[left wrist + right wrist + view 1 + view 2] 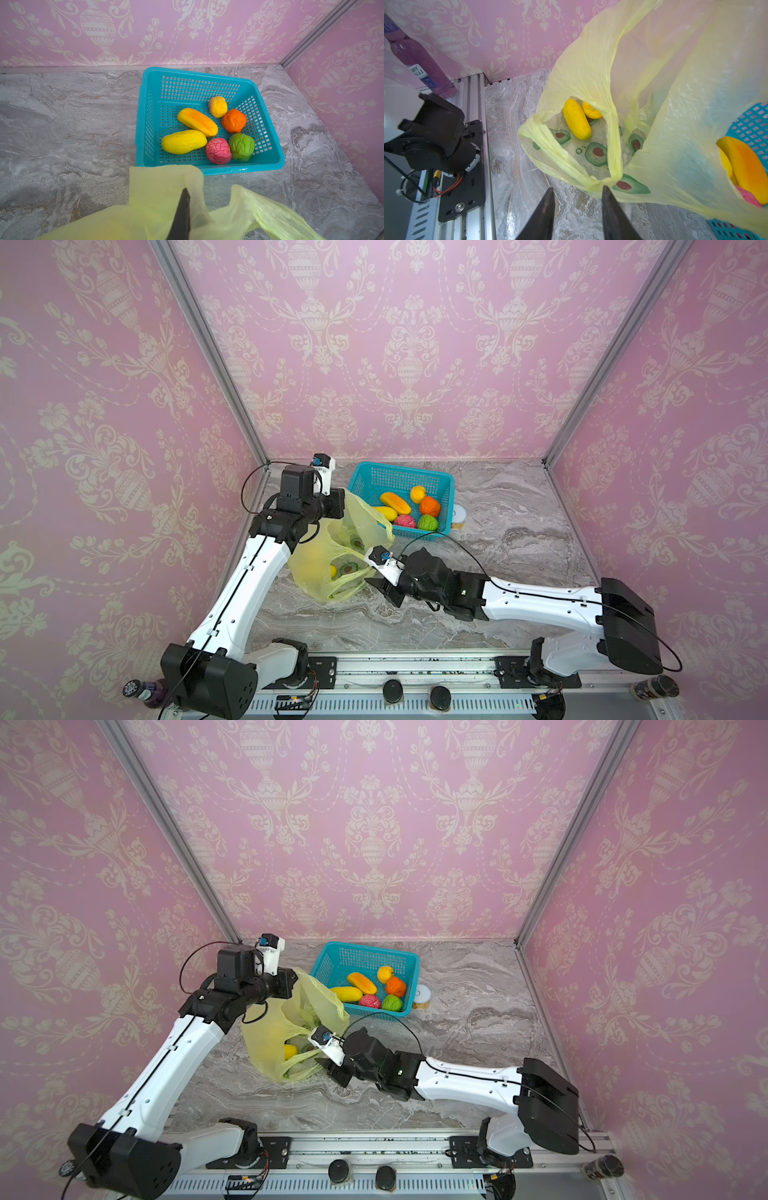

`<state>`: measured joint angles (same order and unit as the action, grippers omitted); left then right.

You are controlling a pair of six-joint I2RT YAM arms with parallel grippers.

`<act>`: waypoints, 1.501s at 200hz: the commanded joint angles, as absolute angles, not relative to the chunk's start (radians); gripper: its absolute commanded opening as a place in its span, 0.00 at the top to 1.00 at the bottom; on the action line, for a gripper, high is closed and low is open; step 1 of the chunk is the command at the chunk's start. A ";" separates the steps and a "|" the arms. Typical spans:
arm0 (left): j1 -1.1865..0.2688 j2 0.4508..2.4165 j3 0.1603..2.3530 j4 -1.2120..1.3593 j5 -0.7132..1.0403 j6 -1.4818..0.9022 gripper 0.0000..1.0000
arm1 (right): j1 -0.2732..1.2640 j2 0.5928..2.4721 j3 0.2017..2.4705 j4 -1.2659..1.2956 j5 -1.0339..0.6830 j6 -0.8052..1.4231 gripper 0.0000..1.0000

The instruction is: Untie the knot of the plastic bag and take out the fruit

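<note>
On a grey marble-look tabletop (519, 531), left of centre, the plastic bag (309, 560) stands pulled upright. Its upper edge is pinched in the closed left gripper (184, 199), apparently so the mouth gapes toward the other arm. No knot shows; the handle strips hang loose, and the task looks well into its emptying stage. The right gripper (578, 187), jaws partly apart and holding nothing, sits low at the bag's near-right lip, just short of a handle loop, seemingly lining up to reach in. Inside lie a long yellow fruit (576, 119) and, touching it, a round yellow-orange fruit (591, 110). Six toy fruits (197, 121) rest in the teal basket (401, 477) just beyond the bag toward the far wall, close enough for a short carry. A small round can (459, 516) stands against the basket's right side. Pink damask wallpaper (415, 344) covers three walls framed by aluminium posts (208, 344). A purple bottle (143, 691) stands at the near-left corner beside the arms' mounting rail (415, 668).
</note>
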<state>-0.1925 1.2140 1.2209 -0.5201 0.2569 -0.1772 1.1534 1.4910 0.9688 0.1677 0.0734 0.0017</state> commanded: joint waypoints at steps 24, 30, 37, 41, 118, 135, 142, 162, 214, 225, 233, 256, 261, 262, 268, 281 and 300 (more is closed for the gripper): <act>-0.185 1.219 1.226 -0.522 0.281 -0.199 1.00 | 1.136 1.654 1.133 0.111 0.132 0.047 0.74; -0.184 1.219 1.227 -0.521 0.285 -0.198 1.00 | 1.124 1.672 1.139 0.122 0.129 0.063 0.76; -0.184 1.218 1.227 -0.522 0.285 -0.199 1.00 | 1.107 1.685 1.141 0.136 0.115 0.084 0.78; -0.184 1.216 1.227 -0.522 0.285 -0.199 1.00 | 1.095 1.692 1.140 0.146 0.103 0.098 0.79; -0.183 1.209 1.226 -0.519 0.292 -0.202 1.00 | 0.973 1.676 1.018 0.323 -0.005 0.258 0.68; -0.183 1.193 1.221 -0.515 0.287 -0.195 1.00 | 0.973 1.698 1.030 0.329 -0.041 0.263 0.67; -0.184 1.189 1.220 -0.511 0.287 -0.193 1.00 | 0.973 1.710 1.037 0.329 -0.054 0.265 0.68; -0.183 1.183 1.215 -0.501 0.300 -0.192 1.00 | 0.972 1.733 1.050 0.325 -0.071 0.269 0.71; -0.183 1.174 1.213 -0.499 0.303 -0.190 1.00 | 0.965 1.646 0.939 0.410 -0.077 0.272 0.69; -0.184 1.173 1.213 -0.497 0.302 -0.189 1.00 | 0.963 1.613 0.909 0.415 -0.076 0.269 0.63; -0.183 1.174 1.213 -0.495 0.306 -0.191 1.00 | 0.963 1.588 0.891 0.411 -0.076 0.263 0.58; -0.180 1.183 1.216 -0.492 0.326 -0.201 1.00 | 0.965 1.554 0.874 0.404 -0.126 0.238 0.37; -0.180 1.182 1.218 -0.492 0.329 -0.202 1.00 | 0.965 1.558 0.877 0.401 -0.133 0.240 0.34; -0.181 1.182 1.217 -0.492 0.329 -0.202 1.00 | 0.965 1.560 0.879 0.401 -0.133 0.240 0.33; -0.179 1.181 1.216 -0.492 0.326 -0.202 1.00 | 0.965 1.572 0.889 0.403 -0.141 0.249 0.30; -0.178 1.172 1.214 -0.494 0.315 -0.197 1.00 | 0.964 1.609 0.919 0.414 -0.172 0.276 0.26; -0.178 1.164 1.210 -0.494 0.300 -0.191 1.00 | 0.964 1.673 0.989 0.429 -0.228 0.328 0.24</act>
<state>-0.1905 1.1908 1.2209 -0.5098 0.2928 -0.1814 0.9680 1.6054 0.9092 0.3916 -0.1459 0.2695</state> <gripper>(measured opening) 0.047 0.746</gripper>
